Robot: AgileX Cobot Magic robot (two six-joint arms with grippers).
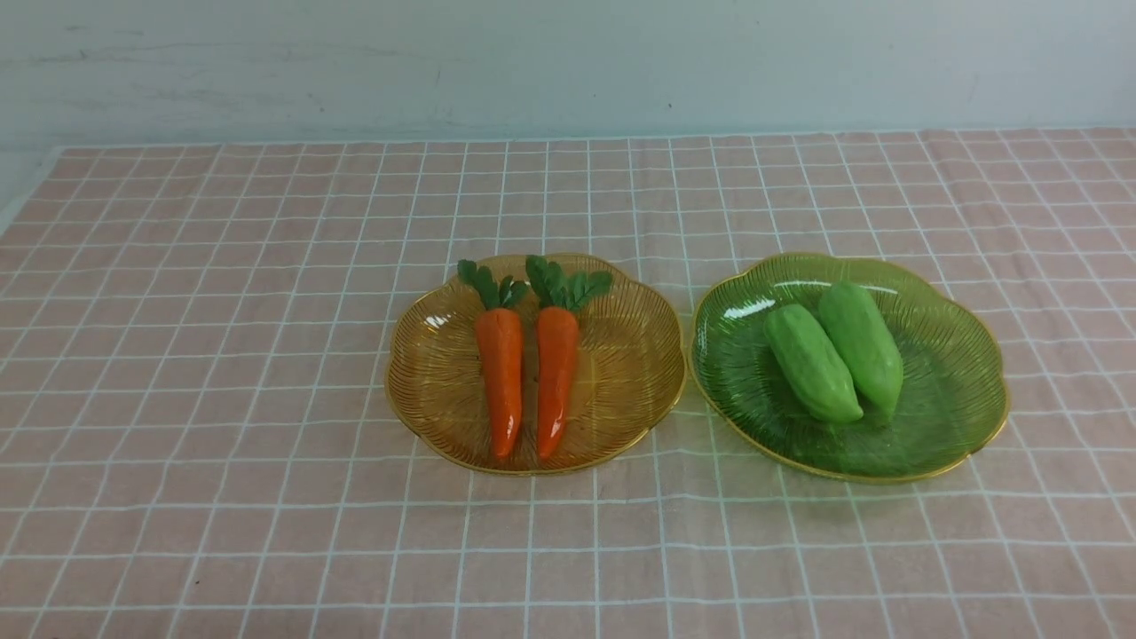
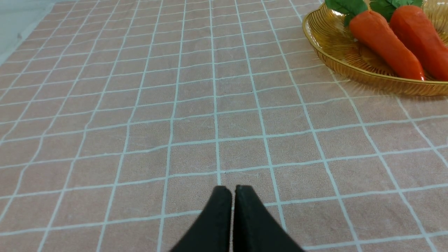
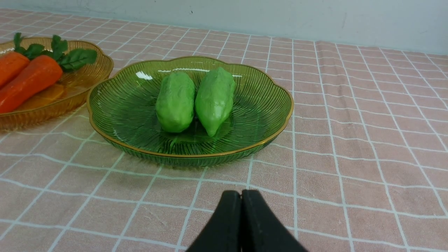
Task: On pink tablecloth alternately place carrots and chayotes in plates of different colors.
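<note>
Two orange carrots [image 1: 501, 373] [image 1: 556, 377] with green leafy tops lie side by side in the amber-yellow plate [image 1: 444, 355] at the middle of the pink tablecloth [image 1: 222, 355]. Two light-green chayotes [image 1: 811, 362] [image 1: 861, 344] lie touching in the green plate [image 1: 950, 390] to its right. Neither arm shows in the front view. My left gripper [image 2: 233, 189] is shut and empty over bare cloth, away from the amber plate [image 2: 336, 52]. My right gripper [image 3: 241, 193] is shut and empty, a short way in front of the green plate [image 3: 115, 105].
A pale wall [image 1: 568, 62] rises behind the cloth's far edge. The bare table edge [image 1: 18, 177] shows at the far left. The two plates stand nearly rim to rim.
</note>
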